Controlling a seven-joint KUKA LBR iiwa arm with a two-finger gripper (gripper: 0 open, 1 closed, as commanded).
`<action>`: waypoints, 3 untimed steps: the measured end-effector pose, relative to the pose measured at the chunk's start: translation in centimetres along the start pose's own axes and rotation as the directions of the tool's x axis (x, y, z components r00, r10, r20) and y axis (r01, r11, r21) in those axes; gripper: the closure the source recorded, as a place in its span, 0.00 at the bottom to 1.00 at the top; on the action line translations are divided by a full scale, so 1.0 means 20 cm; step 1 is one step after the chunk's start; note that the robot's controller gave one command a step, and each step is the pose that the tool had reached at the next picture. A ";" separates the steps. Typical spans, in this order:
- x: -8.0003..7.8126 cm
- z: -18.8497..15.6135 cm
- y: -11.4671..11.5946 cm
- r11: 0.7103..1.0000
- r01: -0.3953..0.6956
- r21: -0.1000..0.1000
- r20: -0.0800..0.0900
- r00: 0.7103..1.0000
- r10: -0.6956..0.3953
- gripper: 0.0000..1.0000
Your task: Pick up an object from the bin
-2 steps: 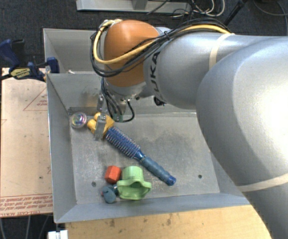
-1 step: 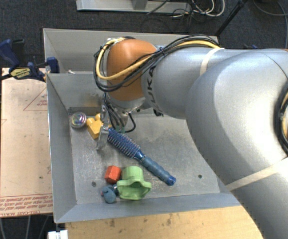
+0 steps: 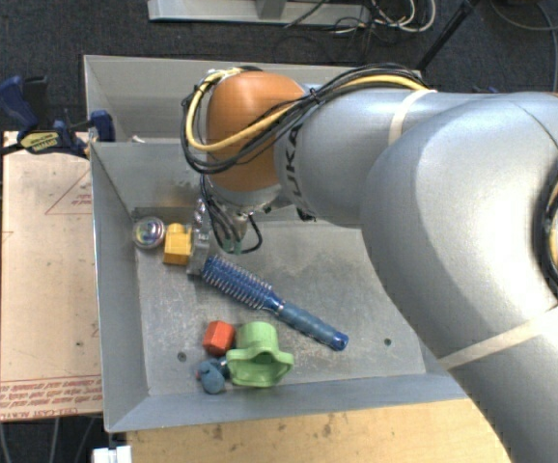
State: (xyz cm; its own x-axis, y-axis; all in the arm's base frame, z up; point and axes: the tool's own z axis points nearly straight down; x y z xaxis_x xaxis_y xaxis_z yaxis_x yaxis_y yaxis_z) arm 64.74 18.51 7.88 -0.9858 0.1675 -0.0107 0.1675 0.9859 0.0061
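1. Bin of grey metal frames my view, with a few loose things spread across its floor.
2. Silver robot arm reaches in from the right, its orange-capped wrist low over the far-left part of the floor.
3. Blue plastic hairbrush with a long handle lies slantwise mid-floor, bristle head pointing up-left. The fingers stand right at that head. I judge this to be the approach to a grasp, with nothing lifted yet. Whether they are wide or narrow I cannot tell.
4. Green rounded lump sits near the front wall, well apart from the work.
5. Yellow block lies just beside the brush head, with a shiny silver round thing beyond it. Next I would want a square closure across the brush head without nudging that block.
6. Small orange-red cube and a small blue piece lie by the green lump.
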 end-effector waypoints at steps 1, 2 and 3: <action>0.01 0.01 0.00 1.000 0.001 0.002 -0.006 1.000 -0.001 0.00; 0.09 0.04 0.03 0.983 -0.185 0.004 -0.006 0.983 0.185 0.00; 0.09 0.02 0.03 0.982 -0.186 0.001 -0.003 0.982 0.186 1.00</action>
State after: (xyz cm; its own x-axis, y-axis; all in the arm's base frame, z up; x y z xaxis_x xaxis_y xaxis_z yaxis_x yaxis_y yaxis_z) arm 63.15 19.48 7.43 -0.9374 0.3483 -0.0062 0.3483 0.9374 0.0066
